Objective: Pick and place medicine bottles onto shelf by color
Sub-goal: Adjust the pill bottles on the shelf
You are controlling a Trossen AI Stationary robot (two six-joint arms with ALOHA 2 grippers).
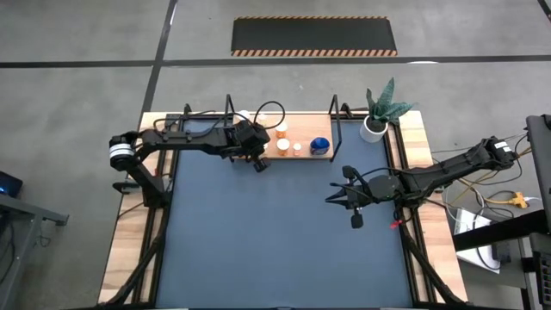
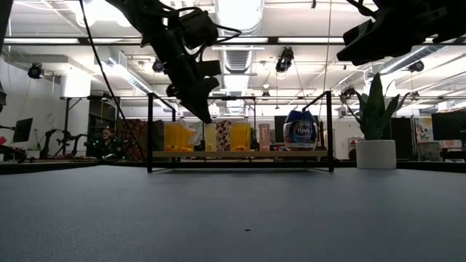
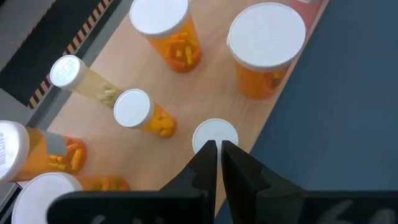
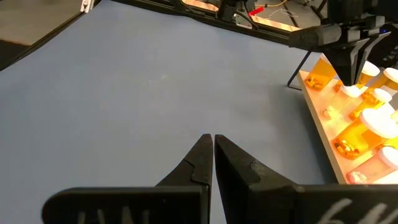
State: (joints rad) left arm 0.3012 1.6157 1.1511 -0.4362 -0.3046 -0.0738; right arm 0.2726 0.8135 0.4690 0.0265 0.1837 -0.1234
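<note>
With every medicine bottle (image 3: 168,32) standing on the shelf (image 1: 303,155), my left fingers (image 3: 217,155), pressed together and empty above it, should next withdraw; my right fingers (image 4: 212,155) wait closed.

The mat (image 1: 284,232) on the table lay bare from its near edge up to the shelf (image 1: 301,155) along the far edge, giving open passage. On the shelf, bottles (image 3: 165,28) stood close together with narrow gaps. The left pincer (image 1: 258,166), closed, hung over the shelf's front edge. The right pincer (image 1: 355,220), closed, hovered near the right edge. A plant pot (image 1: 373,127) blocked the far right corner.
</note>
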